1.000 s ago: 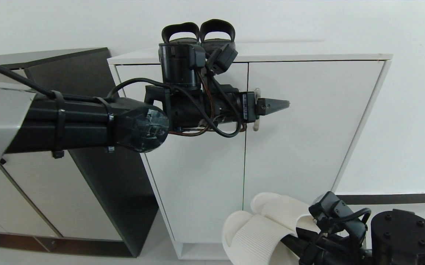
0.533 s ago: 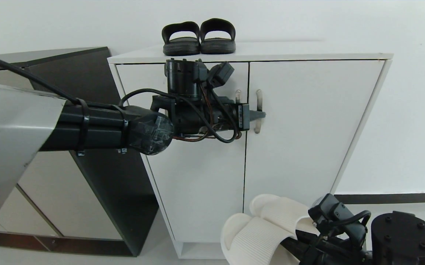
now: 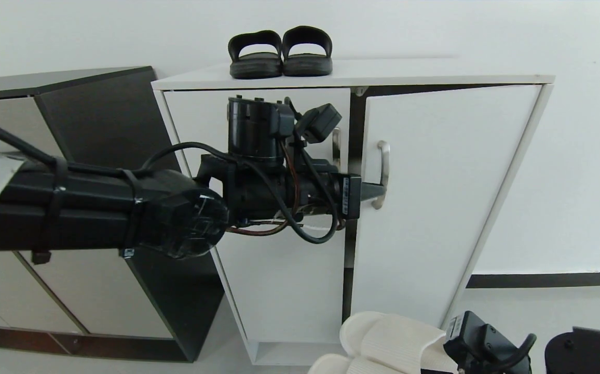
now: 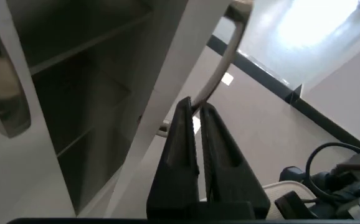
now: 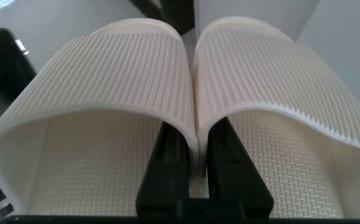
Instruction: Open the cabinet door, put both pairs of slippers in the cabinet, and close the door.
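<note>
The white cabinet's right door stands slightly ajar, with a dark gap along its inner edge. My left gripper is shut, and its tip is hooked through that door's metal handle. In the left wrist view the closed fingertips lie against the handle bar, beside the cabinet's shelves. A pair of black slippers rests on the cabinet top. Low in front, my right gripper is shut on the pair of white ribbed slippers, pinching their inner sides together.
The left door is closed, and its handle is just behind my left wrist. A dark cabinet with glossy fronts stands against the white cabinet's left side. A white wall with a dark baseboard lies to the right.
My left gripper drew back, hooked the right door's handle and pulled it, so the door has swung a little open. The right arm with the white slippers has dropped lower.
</note>
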Robot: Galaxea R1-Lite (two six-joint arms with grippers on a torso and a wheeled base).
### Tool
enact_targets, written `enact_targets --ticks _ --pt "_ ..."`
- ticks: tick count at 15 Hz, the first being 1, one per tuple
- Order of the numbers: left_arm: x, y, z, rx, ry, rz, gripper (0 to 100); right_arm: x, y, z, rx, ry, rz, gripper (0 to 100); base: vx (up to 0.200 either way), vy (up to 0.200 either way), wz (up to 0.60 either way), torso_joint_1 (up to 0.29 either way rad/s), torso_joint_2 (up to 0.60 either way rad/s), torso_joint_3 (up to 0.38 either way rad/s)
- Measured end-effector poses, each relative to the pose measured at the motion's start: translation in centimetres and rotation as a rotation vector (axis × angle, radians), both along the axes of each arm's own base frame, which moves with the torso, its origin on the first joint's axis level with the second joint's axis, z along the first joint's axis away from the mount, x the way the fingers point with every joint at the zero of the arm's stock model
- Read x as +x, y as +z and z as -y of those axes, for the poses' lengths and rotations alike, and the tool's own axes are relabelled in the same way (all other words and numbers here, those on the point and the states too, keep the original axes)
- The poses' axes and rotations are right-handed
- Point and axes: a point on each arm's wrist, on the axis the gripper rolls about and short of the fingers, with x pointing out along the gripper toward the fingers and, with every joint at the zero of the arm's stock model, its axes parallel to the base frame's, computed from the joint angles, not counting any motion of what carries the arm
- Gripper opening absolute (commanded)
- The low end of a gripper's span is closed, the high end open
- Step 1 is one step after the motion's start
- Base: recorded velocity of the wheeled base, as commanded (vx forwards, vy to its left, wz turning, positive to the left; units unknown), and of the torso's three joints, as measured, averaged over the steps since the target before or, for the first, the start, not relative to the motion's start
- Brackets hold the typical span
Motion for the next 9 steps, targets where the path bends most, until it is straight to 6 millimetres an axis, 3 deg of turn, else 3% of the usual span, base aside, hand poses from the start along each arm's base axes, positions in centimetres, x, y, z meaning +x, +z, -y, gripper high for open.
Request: enact_targets --ticks 6,9 --pt "-4.3 0.5 -2.6 -0.035 0.026 0.047 0 -0.3 0.1 0.4 -0.002 0.011 0.011 0 0.000 0.000 0.00 0.000 0.00 0.000" --pt "-4.4 1.5 -4.5 -0.065 0.072 0.076 0 -0.3 0.1 0.4 -0.004 0.014 0.012 0 0.000 0.000 0.00 0.000 0.00 0.000"
